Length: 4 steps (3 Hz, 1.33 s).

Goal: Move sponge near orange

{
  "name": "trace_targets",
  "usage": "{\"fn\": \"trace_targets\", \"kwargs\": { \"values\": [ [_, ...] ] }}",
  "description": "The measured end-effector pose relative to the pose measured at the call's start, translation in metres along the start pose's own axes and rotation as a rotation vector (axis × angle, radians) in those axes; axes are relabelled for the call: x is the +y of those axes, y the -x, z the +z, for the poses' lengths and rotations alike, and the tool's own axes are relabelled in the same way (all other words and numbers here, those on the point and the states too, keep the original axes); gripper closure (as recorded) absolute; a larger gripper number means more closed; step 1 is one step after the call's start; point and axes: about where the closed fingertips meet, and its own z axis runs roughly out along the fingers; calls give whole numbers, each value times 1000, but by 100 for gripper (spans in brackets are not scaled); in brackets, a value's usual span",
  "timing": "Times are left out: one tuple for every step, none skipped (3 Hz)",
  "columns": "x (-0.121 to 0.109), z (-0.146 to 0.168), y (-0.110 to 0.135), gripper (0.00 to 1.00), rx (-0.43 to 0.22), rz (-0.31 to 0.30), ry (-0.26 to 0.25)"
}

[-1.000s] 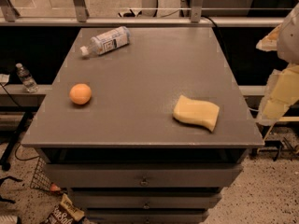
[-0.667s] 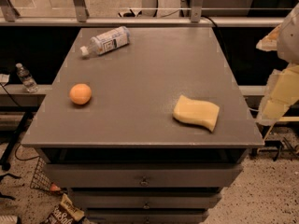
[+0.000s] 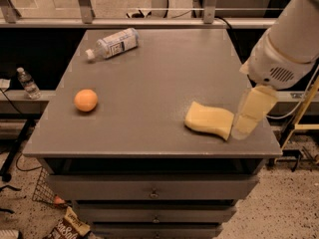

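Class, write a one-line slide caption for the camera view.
Robot hand beside the sponge near the table front-right corner, orange apart on the left.

I seem to be working in a lab or test bay. A grey metal cabinet (image 3: pixel 164 73) with drawers serves as the bench. It stands on a speckled hard floor (image 3: pixel 294 203), with a metal rail (image 3: pixel 149 23) and a black cable (image 3: pixel 225 23) behind it and a wire basket (image 3: pixel 42 190) beside its base. My gripper (image 3: pixel 251 113) hangs over the cabinet's front right corner.
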Motion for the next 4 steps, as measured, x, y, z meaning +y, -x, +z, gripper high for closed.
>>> {"fn": "trace_targets", "kwargs": {
  "values": [
    [7, 46, 11, 0, 7, 32, 42],
    [13, 76, 18, 0, 20, 49, 67],
    [16, 95, 23, 16, 21, 54, 87],
    [13, 102, 28, 39, -2, 58, 100]
  ]
}}
